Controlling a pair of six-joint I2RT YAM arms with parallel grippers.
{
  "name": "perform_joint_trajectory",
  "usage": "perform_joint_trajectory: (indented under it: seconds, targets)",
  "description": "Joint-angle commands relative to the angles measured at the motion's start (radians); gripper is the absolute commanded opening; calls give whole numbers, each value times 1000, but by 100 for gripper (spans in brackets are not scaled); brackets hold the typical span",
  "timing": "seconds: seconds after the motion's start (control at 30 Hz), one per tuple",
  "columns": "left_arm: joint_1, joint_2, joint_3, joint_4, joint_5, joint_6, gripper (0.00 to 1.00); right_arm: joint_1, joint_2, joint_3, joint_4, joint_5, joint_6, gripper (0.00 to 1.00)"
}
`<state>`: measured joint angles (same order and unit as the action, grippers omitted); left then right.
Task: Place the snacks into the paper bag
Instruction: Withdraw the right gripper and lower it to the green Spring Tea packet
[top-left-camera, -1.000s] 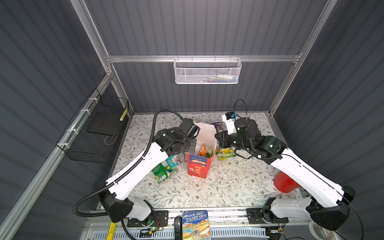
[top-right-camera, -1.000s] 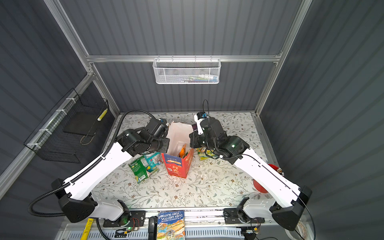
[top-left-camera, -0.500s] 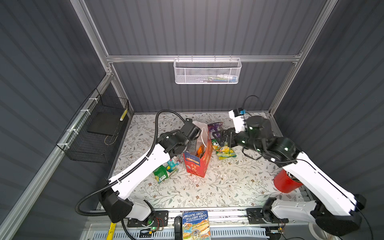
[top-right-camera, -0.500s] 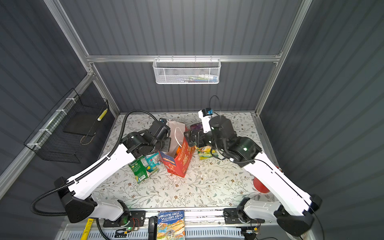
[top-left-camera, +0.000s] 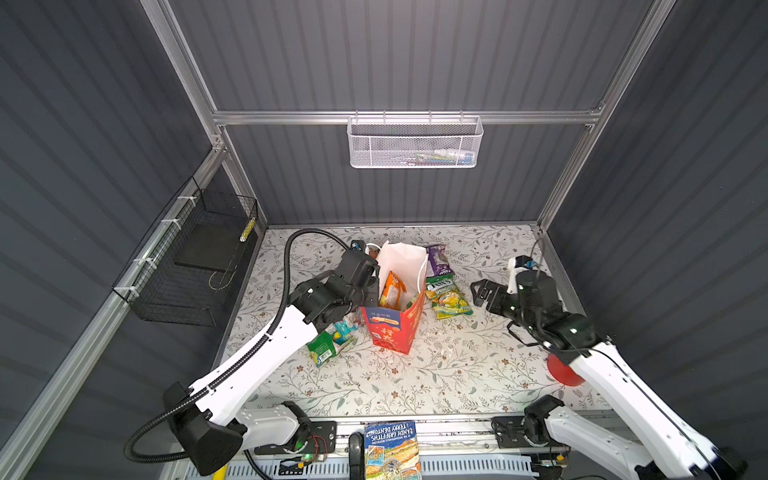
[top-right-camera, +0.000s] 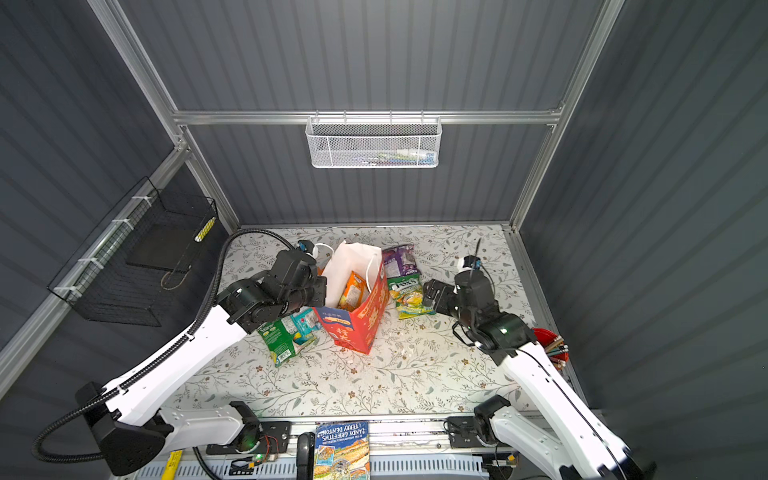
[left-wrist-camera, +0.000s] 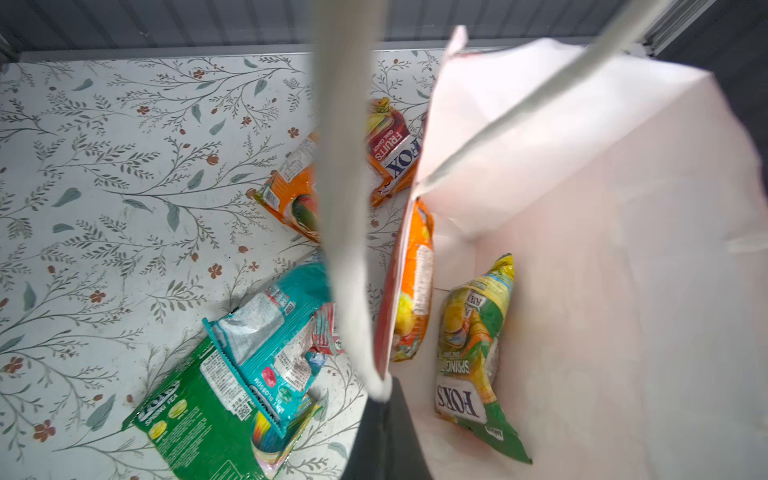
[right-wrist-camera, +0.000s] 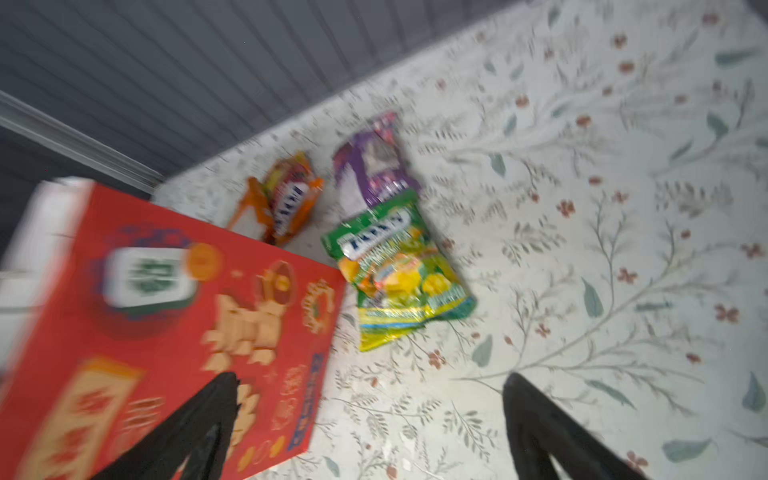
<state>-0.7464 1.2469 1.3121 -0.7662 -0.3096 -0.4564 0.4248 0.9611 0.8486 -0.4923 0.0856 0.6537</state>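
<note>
The red paper bag (top-left-camera: 395, 328) (top-right-camera: 357, 328) stands open at mid table. My left gripper (top-left-camera: 375, 284) (left-wrist-camera: 384, 409) is shut on its left rim. Inside the bag, the left wrist view shows an orange packet (left-wrist-camera: 411, 282) and a green-yellow FOX'S packet (left-wrist-camera: 473, 345). Right of the bag lie a green-yellow packet (top-left-camera: 446, 295) (right-wrist-camera: 399, 266) and a purple one (top-left-camera: 436, 257) (right-wrist-camera: 374, 166). An orange packet (left-wrist-camera: 291, 195) lies behind the bag. Left of the bag, a teal packet (left-wrist-camera: 266, 332) rests on a green one (top-right-camera: 280, 340). My right gripper (top-left-camera: 478, 293) (right-wrist-camera: 370, 415) hangs open and empty, right of the green-yellow packet.
A red cup (top-right-camera: 544, 336) holding pencils stands at the table's right edge beside my right arm. A blue book (top-left-camera: 390, 451) lies on the front rail. A black wire basket (top-left-camera: 195, 266) hangs on the left wall, a white mesh basket (top-left-camera: 415, 143) on the back wall.
My right gripper has pulled back to the right from over the bag's mouth and opened. The bag shifted a little left and turned, showing more of its right side. My left gripper kept its hold on the rim.
</note>
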Motion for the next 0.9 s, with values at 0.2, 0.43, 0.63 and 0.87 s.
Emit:
perform_joint_trajectory:
  seconds: [0.2, 0.43, 0.63, 0.87]
  targets:
    - [4, -39, -22, 63, 53, -6, 0, -43, 227, -75, 194, -105, -25, 99]
    - [5, -56, -16, 29, -58, -25, 0, 24, 417, -17, 177, -64, -94, 99]
    - [4, -69, -30, 52, -58, -21, 0, 107, 564, 116, 115, 25, -142, 99]
    - [4, -53, -29, 52, -41, -13, 0, 126, 708, 199, 109, 27, -161, 99]
